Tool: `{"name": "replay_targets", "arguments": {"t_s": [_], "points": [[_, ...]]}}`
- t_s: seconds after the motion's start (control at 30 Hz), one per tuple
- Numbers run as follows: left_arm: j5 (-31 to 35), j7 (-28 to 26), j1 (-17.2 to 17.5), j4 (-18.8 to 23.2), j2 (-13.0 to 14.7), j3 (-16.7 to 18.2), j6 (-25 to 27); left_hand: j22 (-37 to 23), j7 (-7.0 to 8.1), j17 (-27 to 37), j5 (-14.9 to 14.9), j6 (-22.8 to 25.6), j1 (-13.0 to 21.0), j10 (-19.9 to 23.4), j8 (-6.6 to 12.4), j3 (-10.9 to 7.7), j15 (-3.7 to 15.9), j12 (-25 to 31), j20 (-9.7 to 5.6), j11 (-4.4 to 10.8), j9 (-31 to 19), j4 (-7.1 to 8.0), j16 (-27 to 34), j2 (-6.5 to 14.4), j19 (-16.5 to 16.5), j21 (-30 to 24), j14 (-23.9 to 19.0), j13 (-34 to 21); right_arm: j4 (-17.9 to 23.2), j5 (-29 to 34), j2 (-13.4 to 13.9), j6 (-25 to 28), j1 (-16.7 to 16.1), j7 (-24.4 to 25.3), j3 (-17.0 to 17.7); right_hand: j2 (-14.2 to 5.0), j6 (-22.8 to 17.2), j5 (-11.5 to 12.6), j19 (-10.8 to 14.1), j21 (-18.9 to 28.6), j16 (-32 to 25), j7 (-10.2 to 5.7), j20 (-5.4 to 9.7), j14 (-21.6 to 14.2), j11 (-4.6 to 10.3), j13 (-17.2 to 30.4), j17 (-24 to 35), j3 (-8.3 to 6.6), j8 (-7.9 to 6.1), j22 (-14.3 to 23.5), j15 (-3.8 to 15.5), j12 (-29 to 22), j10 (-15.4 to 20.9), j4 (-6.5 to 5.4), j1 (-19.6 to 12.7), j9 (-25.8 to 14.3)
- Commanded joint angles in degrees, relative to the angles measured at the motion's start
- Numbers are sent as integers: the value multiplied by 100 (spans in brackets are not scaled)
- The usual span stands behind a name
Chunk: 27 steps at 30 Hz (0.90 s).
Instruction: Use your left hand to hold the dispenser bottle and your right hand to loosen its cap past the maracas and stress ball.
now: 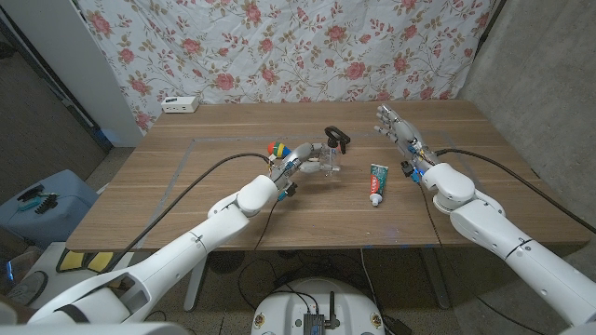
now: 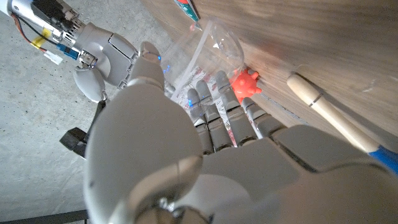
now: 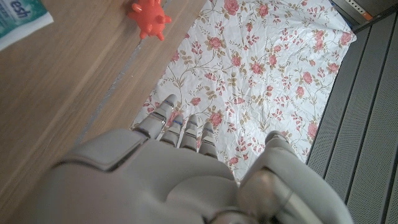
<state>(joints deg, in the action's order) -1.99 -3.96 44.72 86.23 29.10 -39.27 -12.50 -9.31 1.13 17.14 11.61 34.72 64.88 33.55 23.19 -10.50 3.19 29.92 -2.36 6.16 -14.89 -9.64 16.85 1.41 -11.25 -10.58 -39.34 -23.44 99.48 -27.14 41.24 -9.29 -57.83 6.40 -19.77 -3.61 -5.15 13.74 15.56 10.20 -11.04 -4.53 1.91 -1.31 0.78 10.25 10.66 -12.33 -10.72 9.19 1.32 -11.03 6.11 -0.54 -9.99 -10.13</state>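
- We are closing our left hand (image 1: 296, 164) around the clear dispenser bottle (image 1: 321, 156), which is standing near the middle of the wooden table (image 1: 214, 200); in the left wrist view the fingers (image 2: 214, 109) are wrapping its transparent body (image 2: 208, 53).
- The black pump cap (image 1: 336, 140) is sitting at the bottle's top, tilted toward our right side, with nothing touching it.
- Our right hand (image 1: 399, 128) is hovering well apart from the bottle, over the far right part of the table, fingers apart and carrying nothing; the right wrist view is showing them extended toward the floral backdrop (image 3: 261, 62).
- The red spiky stress ball (image 2: 244, 81) is lying just beside the bottle, and the maraca (image 1: 278, 149), with its wooden handle (image 2: 323, 106), is lying close on the left hand's side. A toothpaste tube (image 1: 376, 183) is lying between the bottle and the right arm.
- Judgement: the hold looks close to set; the cap step is not yet begun.
- To do it well, we are planning to firm the left grasp low on the body, keeping the bottle from spinning.
- We are bringing the right hand in from above the cap, clear of the tube, and pinching the collar rather than the nozzle.
- Risk: the thin plastic may flex or slip.
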Motion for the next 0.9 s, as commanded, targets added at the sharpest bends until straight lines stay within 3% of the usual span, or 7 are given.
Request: {"name": "replay_targets", "arguments": {"t_s": [0.03, 0.2, 0.37, 0.53, 0.67, 0.9], "points": [[79, -133, -50, -4, 4, 24, 75, -10, 65, 26, 22, 226, 131, 176, 70, -233, 548, 62, -334, 84, -9, 147, 3, 413, -42, 7, -146, -394, 618, 267, 313, 466, -92, 196, 48, 82, -156, -18, 14, 36, -3, -42, -29, -29, -44, 32, -6, -11, -69, 28, -61, 18, -25, 94, -52, -22], [133, -188, -71, 8, 15, 28, 130, -10, 66, 27, 25, 243, 125, 190, 88, -251, 549, 77, -344, 79, -2, 145, -5, 420, -39, 10, -174, -410, 815, 408, 405, 636, -79, 255, 44, 121, -289, -22, -4, 31, -4, -84, -50, -42, -64, 33, -10, -16, -109, 29, -78, 13, -20, 163, -123, -27], [205, -294, -53, 67, 38, 46, 221, -9, 65, 36, 29, 256, 128, 192, 105, -271, 551, 86, -353, 77, 5, 139, -6, 428, -42, 10, -202, -426, 1027, 546, 488, 821, -73, 315, 31, 149, -376, -29, -24, 27, -15, -8, -91, -79, -105, 34, -12, -24, -126, 31, -110, 5, -6, 231, -195, -32], [248, -356, -23, 152, 86, 65, 351, -9, 75, 42, 31, 282, 112, 217, 128, -284, 551, 105, -362, 102, 12, 143, -7, 432, -47, 10, -240, -442, 1178, 733, 509, 911, -107, 450, 21, 110, -536, -66, 17, 48, -34, 85, -176, -154, -195, 35, -14, -97, -158, 33, -140, -26, 82, 366, -381, -41], [300, -398, -10, 210, 128, 68, 449, -8, 82, 50, 35, 291, 107, 221, 140, -300, 546, 112, -362, 81, 17, 146, -12, 449, -49, 11, -247, -452, 1292, 846, 541, 994, -118, 498, 15, 36, -667, -150, 80, 62, -50, 163, -254, -244, -290, 36, -16, -217, -176, 32, -169, -54, 198, 539, -632, -47], [359, -393, -26, 282, 198, 64, 563, -8, 72, 69, 46, 298, 94, 240, 162, -326, 555, 131, -367, 82, 27, 148, -25, 470, -54, 11, -254, -475, 1596, 1062, 677, 1330, -129, 561, 5, 58, -746, -178, 110, 62, -52, 200, -372, -297, -334, 39, -17, -292, -181, 32, -233, -52, 235, 704, -831, -53]]}}
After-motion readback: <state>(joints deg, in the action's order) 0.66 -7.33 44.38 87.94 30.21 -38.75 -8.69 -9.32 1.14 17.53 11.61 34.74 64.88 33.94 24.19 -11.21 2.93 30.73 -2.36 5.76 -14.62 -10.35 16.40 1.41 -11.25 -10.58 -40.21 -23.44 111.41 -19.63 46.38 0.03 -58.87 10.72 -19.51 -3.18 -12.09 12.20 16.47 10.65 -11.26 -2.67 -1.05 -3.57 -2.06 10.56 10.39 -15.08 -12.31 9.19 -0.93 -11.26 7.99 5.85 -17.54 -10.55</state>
